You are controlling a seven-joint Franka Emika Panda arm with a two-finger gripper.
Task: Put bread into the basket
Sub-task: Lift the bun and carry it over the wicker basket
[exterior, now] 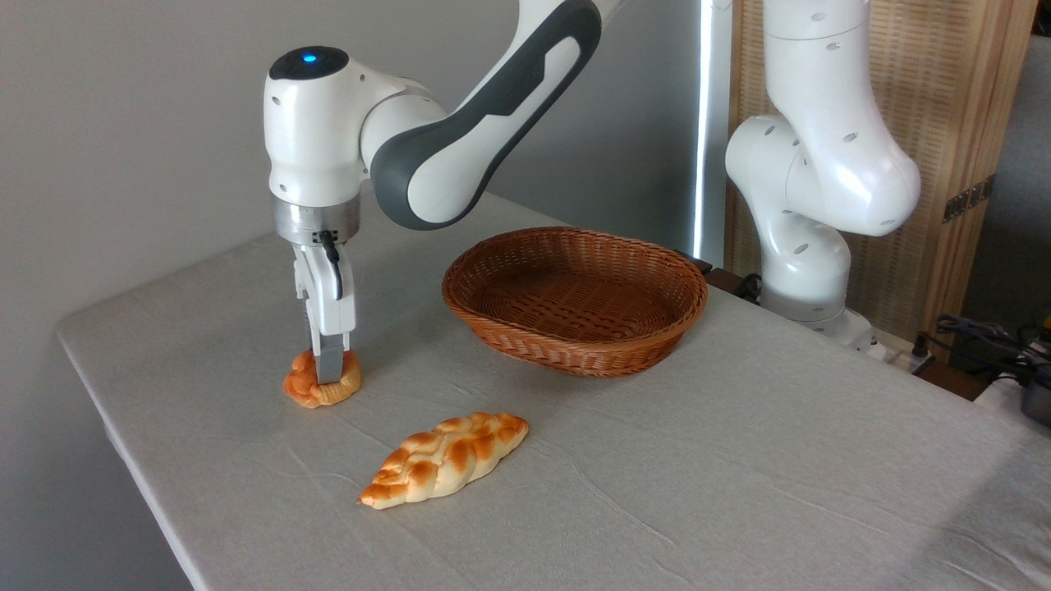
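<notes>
**Getting a firm hold on the bun before the lift**

At the left of the frame, just below centre height, the bun (316, 386) sits on the table (739, 460), with the gripper (330, 373) reaching straight down onto it. The near finger stands in front of the bun's middle and the far one is mostly hidden behind it. The fingers look pressed against or around the bun, but from this angle I cannot tell whether they are truly clamped on it or merely set down over it. The bun still appears to rest on the cloth, so the step in hand is most likely the grasp itself.

To do it well, the fingers should close on the bun's widest part, low enough that the soft, lobed top does not squeeze out. The pressure should be gentle, since it looks squashy. The lift should go straight up first, high enough to clear a raised rim.

Lower in the frame, toward the centre, lies a long braided loaf (447, 457), apart from the bun and out of the direct path. It is not the target and needs no touching.

To the right of centre, in the upper middle, sits the basket (575, 345), empty and well apart from the bun. The carry should run rightward and slightly back, ending over the basket's middle, with a low release so the bun does not bounce out.
</notes>
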